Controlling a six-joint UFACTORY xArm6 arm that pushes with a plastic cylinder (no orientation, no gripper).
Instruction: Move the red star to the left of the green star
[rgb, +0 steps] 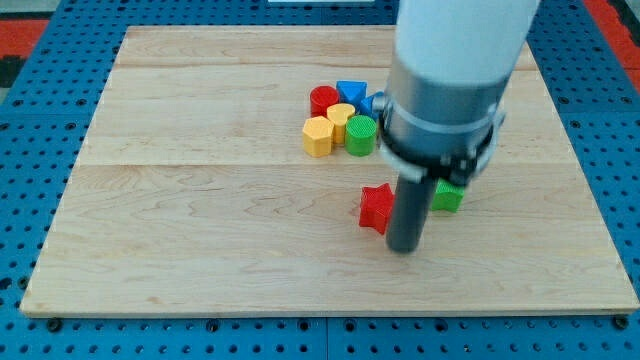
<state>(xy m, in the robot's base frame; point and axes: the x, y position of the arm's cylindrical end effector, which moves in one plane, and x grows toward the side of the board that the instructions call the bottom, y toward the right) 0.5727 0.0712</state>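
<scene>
The red star (376, 208) lies on the wooden board (200, 200), right of the middle. The green star (447, 196) lies just to its right, mostly hidden behind my arm, so its shape barely shows. My dark rod stands between the two, with my tip (402, 248) just below and right of the red star, seemingly touching its right side.
A cluster of blocks sits toward the view's top: a red cylinder (324, 100), a blue triangle (351, 92), a yellow heart (341, 118), a yellow hexagon (318, 137), a green cylinder (361, 135). A blue block (378, 103) peeks from behind the arm.
</scene>
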